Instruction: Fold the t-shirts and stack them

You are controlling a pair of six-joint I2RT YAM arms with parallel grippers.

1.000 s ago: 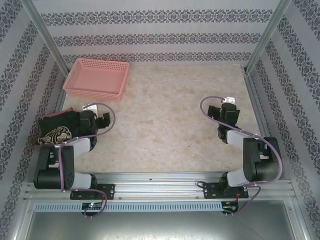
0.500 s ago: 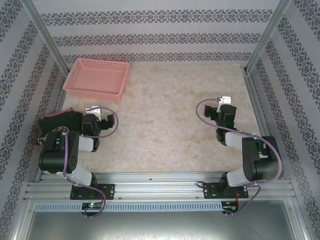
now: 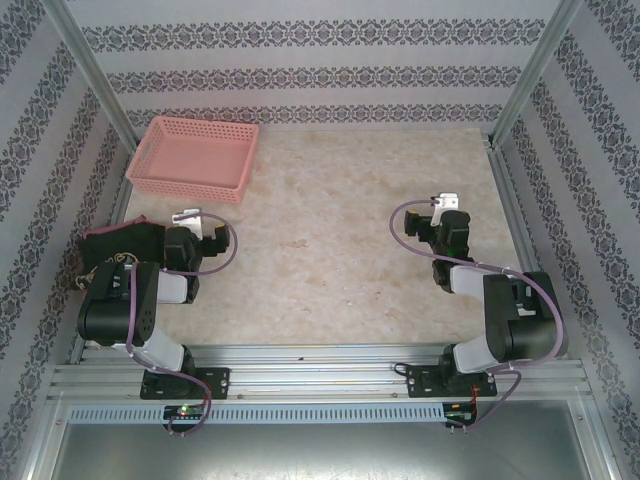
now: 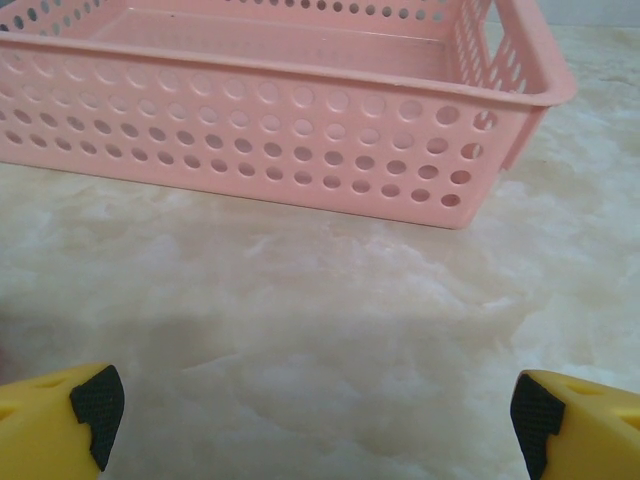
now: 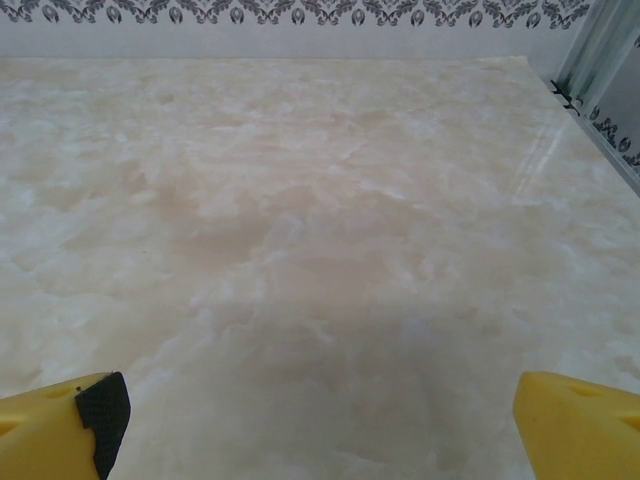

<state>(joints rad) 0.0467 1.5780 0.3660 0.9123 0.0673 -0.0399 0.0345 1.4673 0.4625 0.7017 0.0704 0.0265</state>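
Two grippers, both w/ jaws spread wide and nothing between them. From the top cam you'll see the L gripper (image 3: 207,238) low over the table (image 3: 330,250) on its left side, nearer the front than the back, w/ the L arm's big link folded back over its base. The pink basket (image 3: 195,158) sits in the far-left corner, apart from that gripper.

On the L wrist cam, yellow fingers (image 4: 50,430) w/ black pads sit in the two bottom corners. Bare marble-look tabletop lies between them. The basket's perforated near wall runs across the upper part of the pic, clear of the fingertips.

Your task item, the black t-shirt (image 3: 125,238), lies bunched at the table's left edge, on the near side of the basket and just left of the L gripper. The L arm covers its near part. A bit of tan print peeks out beside the arm. You can't tell from above whether it's folded, or whether the wrist touches the cloth. It's not in either gripper.

R gripper (image 3: 437,218) is over the right half of the table, well apart from shirt & basket, pointing toward the far wall. On the R wrist cam its yellow fingers (image 5: 570,425) sit in the bottom corners, the left one showing a black pad. Bare tabletop runs between and ahead of them up to the patterned wall strip (image 5: 300,12), w/ a metal post (image 5: 600,50) at upper right.
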